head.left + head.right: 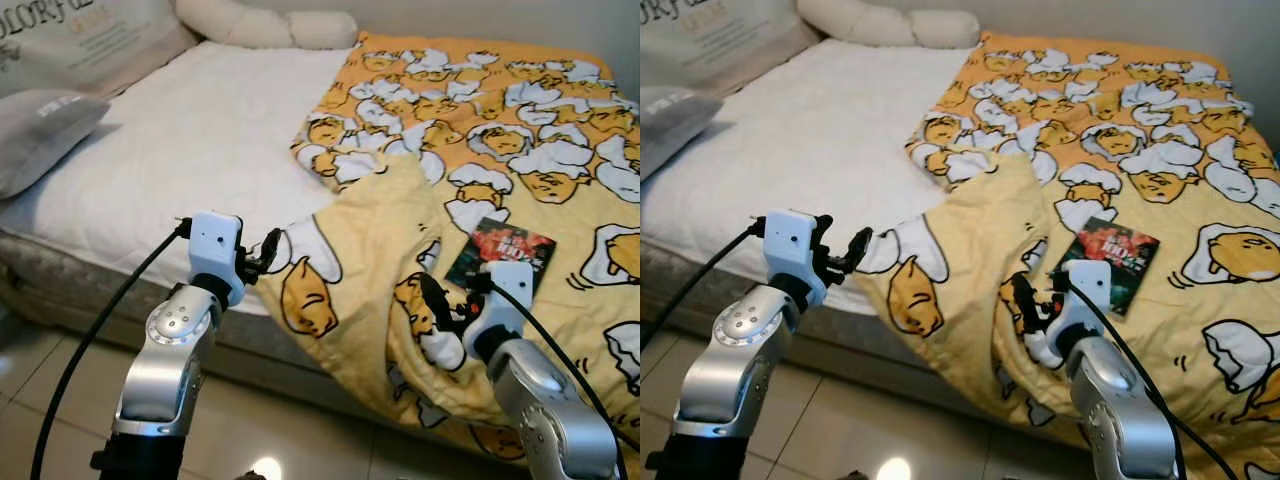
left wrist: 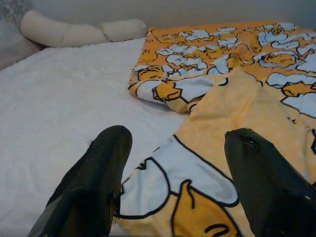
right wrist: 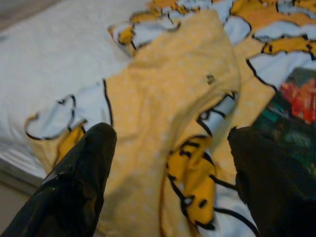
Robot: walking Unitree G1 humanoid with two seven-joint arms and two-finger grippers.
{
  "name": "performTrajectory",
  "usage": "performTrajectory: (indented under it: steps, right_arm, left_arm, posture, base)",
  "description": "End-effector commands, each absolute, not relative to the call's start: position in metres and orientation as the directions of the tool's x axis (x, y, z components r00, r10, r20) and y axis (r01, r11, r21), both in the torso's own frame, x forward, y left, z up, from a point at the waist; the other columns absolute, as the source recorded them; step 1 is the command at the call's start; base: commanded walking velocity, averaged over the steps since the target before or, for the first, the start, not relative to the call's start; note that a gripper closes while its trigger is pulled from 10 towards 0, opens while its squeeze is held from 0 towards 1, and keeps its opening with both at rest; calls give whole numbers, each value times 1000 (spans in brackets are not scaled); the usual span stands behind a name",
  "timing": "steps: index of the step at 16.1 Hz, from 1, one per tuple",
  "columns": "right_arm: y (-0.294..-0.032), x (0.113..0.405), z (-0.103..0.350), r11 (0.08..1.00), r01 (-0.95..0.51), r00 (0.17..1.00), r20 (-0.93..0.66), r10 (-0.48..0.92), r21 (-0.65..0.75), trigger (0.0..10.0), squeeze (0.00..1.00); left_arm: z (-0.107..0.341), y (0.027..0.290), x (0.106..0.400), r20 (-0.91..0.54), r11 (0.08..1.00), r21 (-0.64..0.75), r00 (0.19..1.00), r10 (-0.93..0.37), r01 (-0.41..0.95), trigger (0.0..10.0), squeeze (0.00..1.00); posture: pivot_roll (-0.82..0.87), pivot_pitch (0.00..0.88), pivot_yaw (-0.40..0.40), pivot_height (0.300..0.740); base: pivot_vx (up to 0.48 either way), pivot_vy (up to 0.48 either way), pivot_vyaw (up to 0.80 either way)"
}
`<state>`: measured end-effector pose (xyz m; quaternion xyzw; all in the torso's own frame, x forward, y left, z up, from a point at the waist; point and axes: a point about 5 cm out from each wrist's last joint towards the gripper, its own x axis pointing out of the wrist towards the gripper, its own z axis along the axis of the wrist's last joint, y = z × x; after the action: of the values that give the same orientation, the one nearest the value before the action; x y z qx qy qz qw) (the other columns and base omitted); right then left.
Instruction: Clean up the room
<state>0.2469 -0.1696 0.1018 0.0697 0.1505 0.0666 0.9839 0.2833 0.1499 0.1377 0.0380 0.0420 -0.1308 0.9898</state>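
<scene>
Both grippers, left gripper (image 1: 262, 252) & right gripper (image 1: 446, 305), spread, over 1 blanket (image 1: 400, 230), 1 book (image 1: 500, 256).

Left arm: raised, bent at the elbow, left gripper (image 1: 262, 256) with fingers spread (cable trailing). Right arm: likewise raised, right gripper (image 1: 445, 308) fingers parted.

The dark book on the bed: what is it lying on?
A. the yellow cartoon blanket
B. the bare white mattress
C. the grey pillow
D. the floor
A: the book lies flat on the yellow blanket, just beyond the right gripper.
</scene>
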Motion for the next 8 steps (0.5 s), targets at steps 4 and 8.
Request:
performTrajectory:
  steps: [4, 8]
  right_arm:
    - [-169, 251, 104, 984, -114, 946, -287, 150, 138, 10000, 0]
    - [-169, 252, 103, 984, -114, 944, -293, 151, 139, 10000, 0]
  left_arm:
    - [145, 151, 286, -64, 960, 50, 960, -271, 275, 10000, 0]
    - [142, 153, 284, -77, 959, 49, 959, -274, 278, 10000, 0]
  posture:
    - [6, 0, 40, 740]
    - [12, 0, 36, 740]
  base:
    - [332, 0, -689]
    - [369, 0, 0]
